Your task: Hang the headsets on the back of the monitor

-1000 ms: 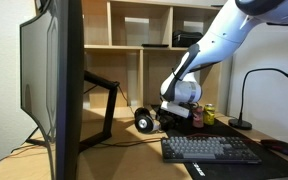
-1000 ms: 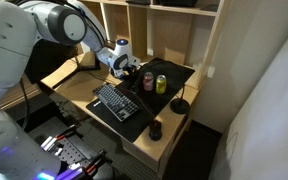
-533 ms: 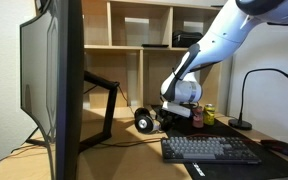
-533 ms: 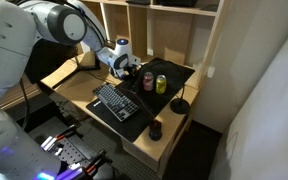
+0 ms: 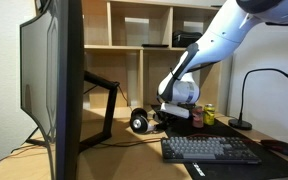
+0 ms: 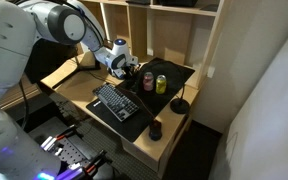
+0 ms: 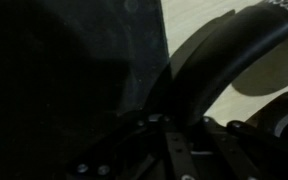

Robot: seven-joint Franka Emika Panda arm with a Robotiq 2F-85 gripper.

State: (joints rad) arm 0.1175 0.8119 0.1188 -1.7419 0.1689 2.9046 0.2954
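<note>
The headsets [image 5: 139, 122], black with a silvery ring on the earcup, lie on the desk beside the monitor's black arm stand. My gripper [image 5: 160, 114] is down right next to them and is shut on the headsets. In the wrist view the black headband [image 7: 212, 58] arcs down into the dark gripper [image 7: 189, 135], with an earcup at the right edge. The monitor [image 5: 59, 80] stands large at the left, seen edge-on, its back toward the shelves. In an exterior view the gripper [image 6: 125, 68] sits low over the desk's far side.
A black keyboard [image 5: 209, 150] lies in front. Drink cans [image 5: 208, 113] stand just right of the gripper. A gooseneck lamp [image 5: 246, 95] is at the right. Wooden shelves [image 5: 134, 45] rise behind. A mouse [image 6: 155, 130] sits near the desk's front edge.
The gripper has shut on the headsets. The visible earcup has shifted slightly toward the monitor stand. The arm has barely moved.
</note>
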